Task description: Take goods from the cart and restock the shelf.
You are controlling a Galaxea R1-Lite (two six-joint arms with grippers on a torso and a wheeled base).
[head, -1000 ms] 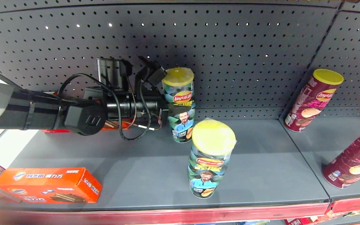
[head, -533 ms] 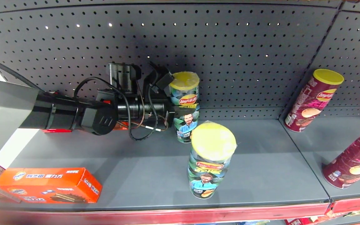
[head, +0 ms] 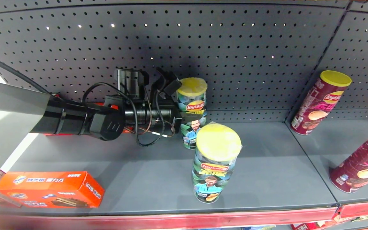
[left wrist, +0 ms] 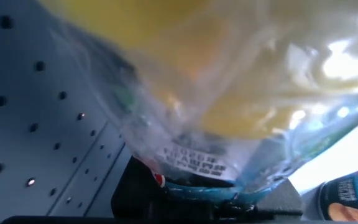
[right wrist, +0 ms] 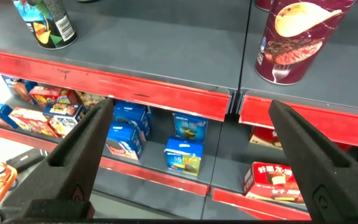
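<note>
Left tool [head: 193,117] is reaching in from the left, clenched around the middle of a green chip can [head: 194,99]. The can is sitting upright at the far side of the shelf [head: 133,172], just in front of the pegboard [head: 235,48]. Its base is probably touching the shelf, hard to confirm from this angle. In the left wrist view its yellow lid [left wrist: 241,74] is showing under wrinkled clear wrap.

A second green can [head: 215,163] is standing upright nearer the front edge, just right of the held one and apart from it.

Right tool [right wrist: 194,158] is hanging released, jaws spread wide and gripping nothing, low in front of the shelf's red front edge [right wrist: 135,84].

Two maroon cans are on the right section: the far one [head: 321,102] is standing upright near the pegboard, the near one [head: 361,166] is upright too. An orange box [head: 51,189] is lying flat at the near left corner. Blue boxes [right wrist: 185,152] are sitting on the lower shelf.
</note>
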